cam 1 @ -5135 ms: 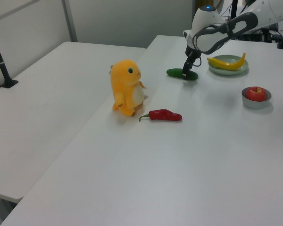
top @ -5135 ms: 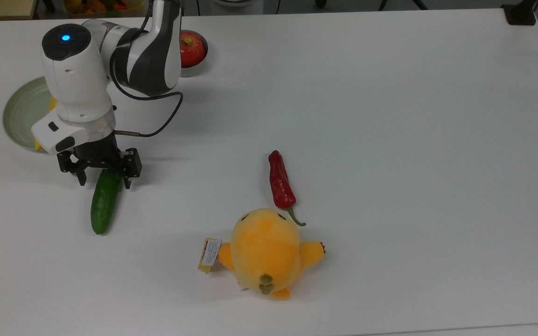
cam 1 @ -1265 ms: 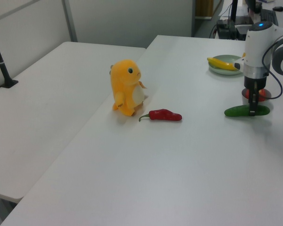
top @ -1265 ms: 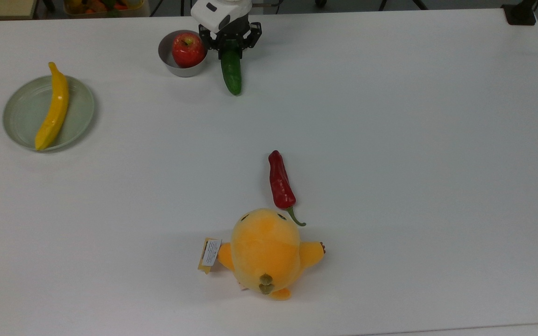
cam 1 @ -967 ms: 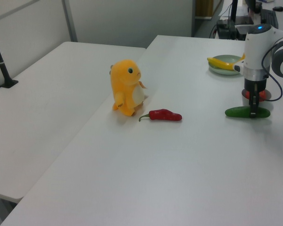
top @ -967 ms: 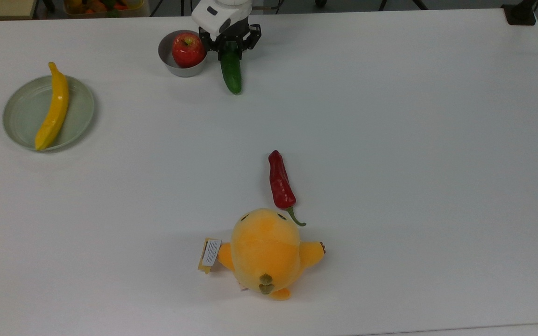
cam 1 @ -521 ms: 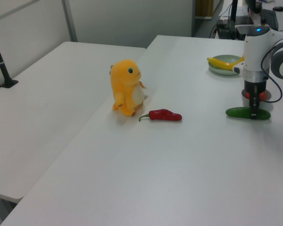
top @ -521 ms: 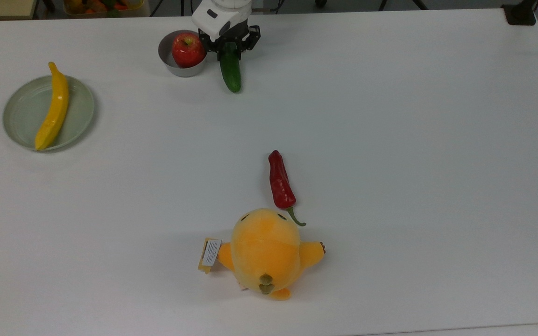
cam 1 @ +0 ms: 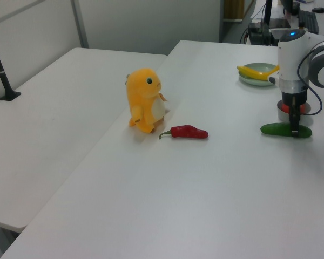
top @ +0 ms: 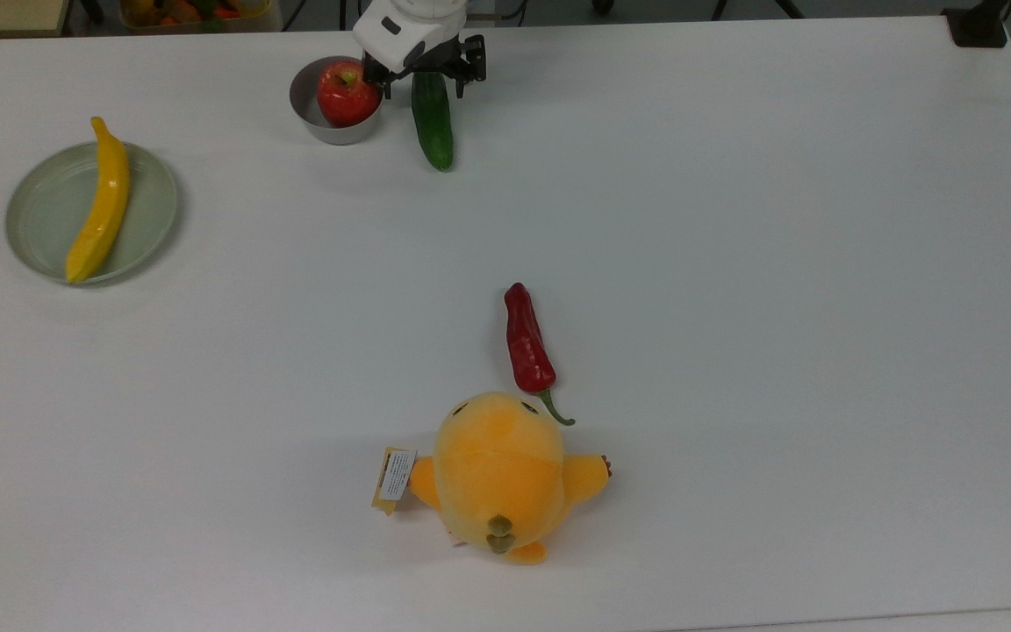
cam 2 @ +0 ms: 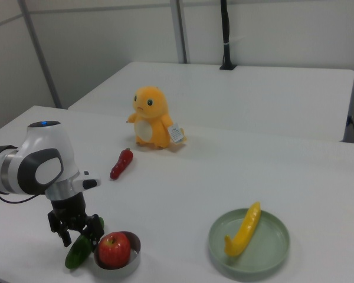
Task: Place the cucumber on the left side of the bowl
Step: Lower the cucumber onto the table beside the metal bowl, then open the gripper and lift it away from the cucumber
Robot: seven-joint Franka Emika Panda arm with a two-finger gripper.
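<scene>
The dark green cucumber (top: 433, 123) lies flat on the white table, just to the top view's right of the small grey metal bowl (top: 304, 105), which holds a red apple (top: 347, 88). My gripper (top: 422, 82) stands over the cucumber's far end, open, one finger on each side of it; its right finger is close to the bowl. In the left view the cucumber (cam 1: 278, 129) lies in front of the bowl (cam 1: 281, 115), with the gripper (cam 1: 295, 127) above it. In the right view the cucumber (cam 2: 76, 256) lies left of the bowl (cam 2: 130, 259), under the gripper (cam 2: 79, 236).
A pale green plate (top: 40, 219) with a yellow banana (top: 100, 197) sits at the top view's left. A red chilli pepper (top: 526, 338) and a yellow plush toy (top: 498, 470) lie near the middle front. The table's far edge runs just behind the bowl.
The gripper carried the cucumber from beside the plate to beside the bowl, lowered it, and in the last half second its fingers spread and released it. The bowl shifted slightly towards the top view's left.
</scene>
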